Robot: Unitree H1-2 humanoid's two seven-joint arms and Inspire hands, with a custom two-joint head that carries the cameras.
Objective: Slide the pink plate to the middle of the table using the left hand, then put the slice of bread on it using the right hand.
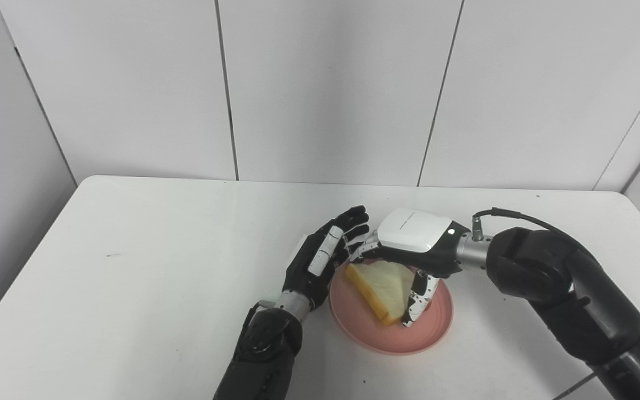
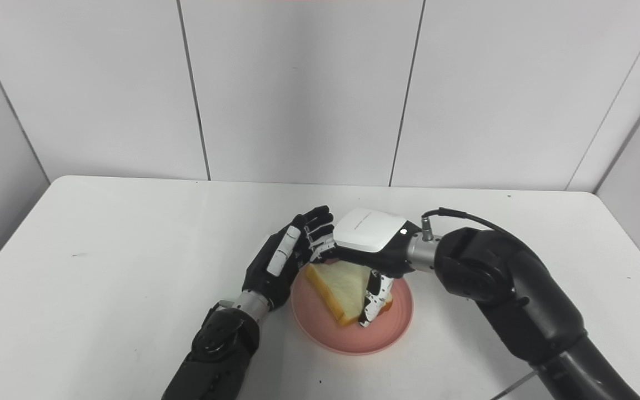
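The pink plate (image 1: 436, 328) sits near the middle of the white worktop (image 1: 131, 266), and the slice of bread (image 1: 384, 289) lies on it (tilted, apparently). The right hand (image 1: 414, 244) curls over the bread, thumb against its edge. The left hand (image 1: 325, 255) stands with fingers spread, empty, beside the plate's rim.
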